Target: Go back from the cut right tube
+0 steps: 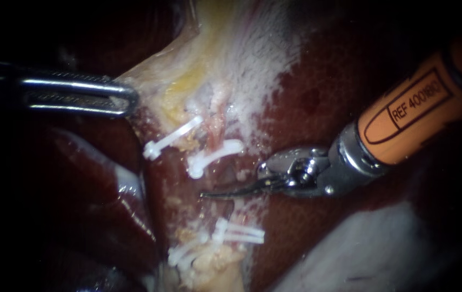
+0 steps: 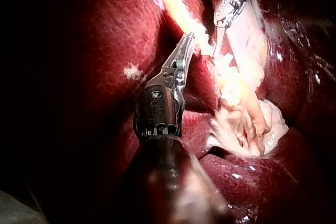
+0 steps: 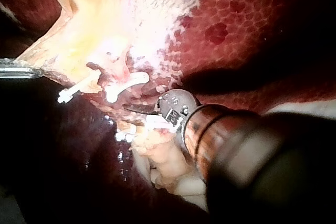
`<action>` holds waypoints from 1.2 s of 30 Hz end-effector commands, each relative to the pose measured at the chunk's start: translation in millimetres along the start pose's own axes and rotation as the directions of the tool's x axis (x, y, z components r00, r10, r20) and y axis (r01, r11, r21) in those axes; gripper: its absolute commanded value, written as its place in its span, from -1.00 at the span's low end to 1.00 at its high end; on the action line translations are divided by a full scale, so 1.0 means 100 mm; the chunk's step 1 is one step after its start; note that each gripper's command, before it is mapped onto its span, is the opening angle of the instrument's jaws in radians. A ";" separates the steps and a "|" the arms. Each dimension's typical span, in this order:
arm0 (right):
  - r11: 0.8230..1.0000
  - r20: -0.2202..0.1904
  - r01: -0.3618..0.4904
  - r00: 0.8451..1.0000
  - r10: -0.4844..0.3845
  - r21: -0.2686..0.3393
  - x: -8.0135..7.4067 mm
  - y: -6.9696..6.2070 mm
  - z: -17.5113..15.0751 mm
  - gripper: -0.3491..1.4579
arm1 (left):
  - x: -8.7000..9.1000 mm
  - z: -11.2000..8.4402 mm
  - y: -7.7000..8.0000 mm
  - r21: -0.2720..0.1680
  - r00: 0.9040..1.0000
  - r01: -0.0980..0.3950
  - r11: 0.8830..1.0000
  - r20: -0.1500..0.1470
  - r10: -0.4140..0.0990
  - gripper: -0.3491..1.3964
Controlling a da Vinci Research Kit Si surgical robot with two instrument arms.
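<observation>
left instrument (image 1: 129,99) — dark shaft, silver slotted jaws | right instrument (image 1: 209,194) — orange shaft, steel wrist, curved blades

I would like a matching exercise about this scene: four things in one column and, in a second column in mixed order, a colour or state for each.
Things:
1. left instrument
2. right instrument
3. clips
4. liver

Colours and states:
a. dark red
b. jaws shut, holding nothing
c. white
d. jaws shut on pale tissue

Pairs: 1-d, 2-b, 3-c, 4-a
</observation>
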 end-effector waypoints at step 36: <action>0.993 -0.061 0.109 0.992 -0.112 -0.050 -0.017 -0.008 -0.038 0.23 | 0.006 -0.001 0.003 0.001 1.000 -0.003 1.000 0.000 0.003 -1.00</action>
